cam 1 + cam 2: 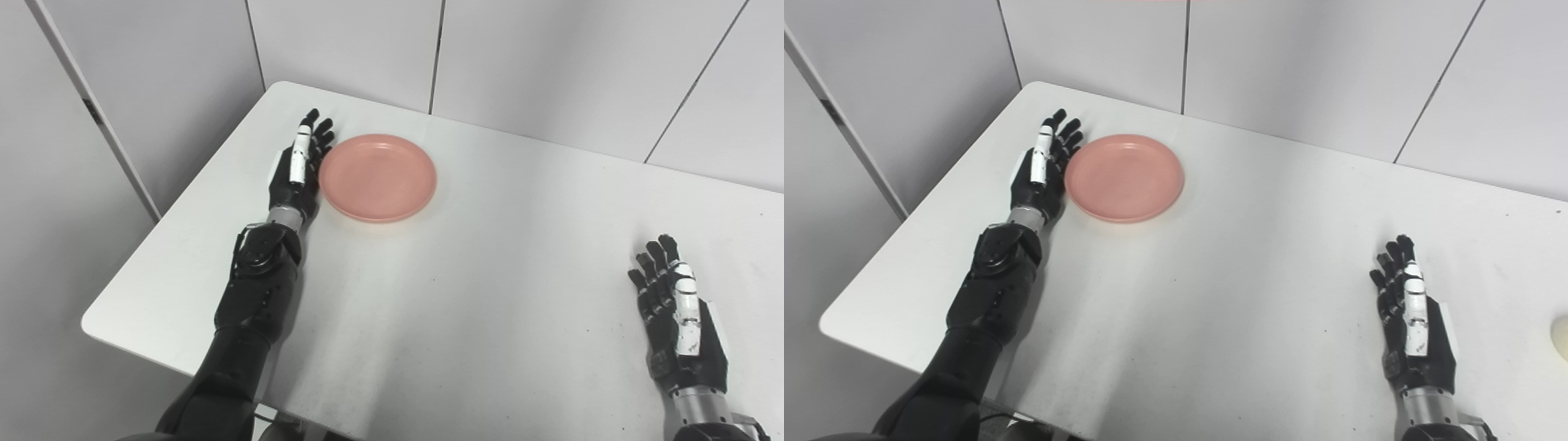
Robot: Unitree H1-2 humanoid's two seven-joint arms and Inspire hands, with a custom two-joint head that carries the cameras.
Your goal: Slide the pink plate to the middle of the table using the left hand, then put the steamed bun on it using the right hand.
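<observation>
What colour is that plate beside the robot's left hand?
Plain salmon pink, no pattern. The plate shows best in the left eye view.

Left hand (pixel 297 174) and right hand (pixel 677 318): black fingers, one white-segmented digit each, silver wrist collars. Forearms: glossy black shells; a thin cable loops at the left wrist.

White table (pixel 490 294), rounded corners; grey wall panels (pixel 343 43) behind, dark seams between.

Bright, even overhead light (soft shadows only) on the white table (pixel 490 257), both views sharp throughout.
</observation>
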